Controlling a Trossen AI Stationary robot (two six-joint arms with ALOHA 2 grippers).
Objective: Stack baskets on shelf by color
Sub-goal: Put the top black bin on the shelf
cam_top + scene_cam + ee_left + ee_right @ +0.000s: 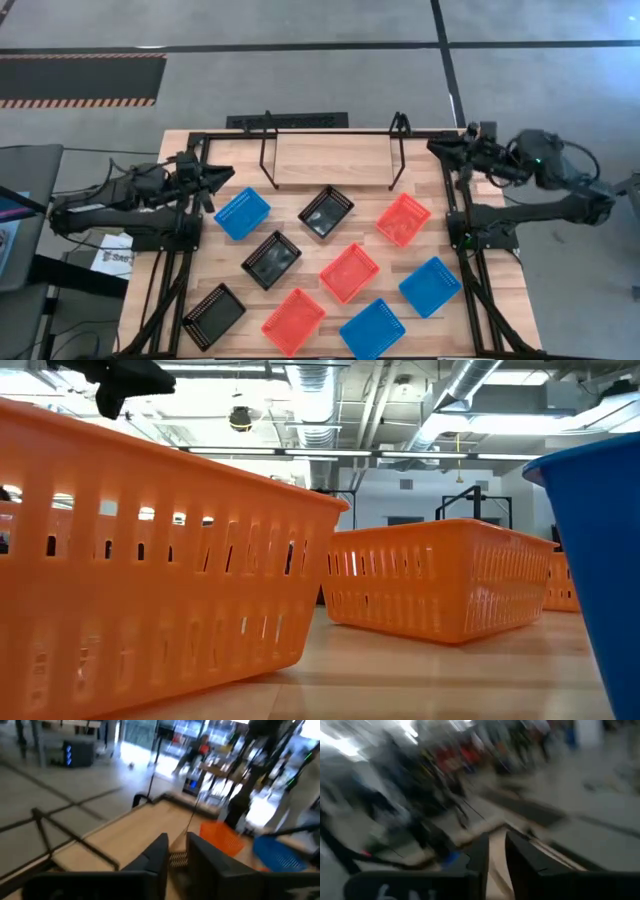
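Both claws, left claw [207, 180] and right claw [447, 150], nearly closed on nothing, moving above table [500, 300] edges | nine baskets [349, 271] loose, unsorted | shelf [330, 158] bare, awaiting stacks

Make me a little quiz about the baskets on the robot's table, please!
1. How many blue baskets lie on the table?
2. True or false: the shelf already holds a basket.
3. Which color is the basket nearest the left end effector: A red, B blue, C black?

Key:
1. Three: one near the left arm, two at the near right.
2. False; its board is bare, and all nine baskets sit on the table.
3. B, blue.
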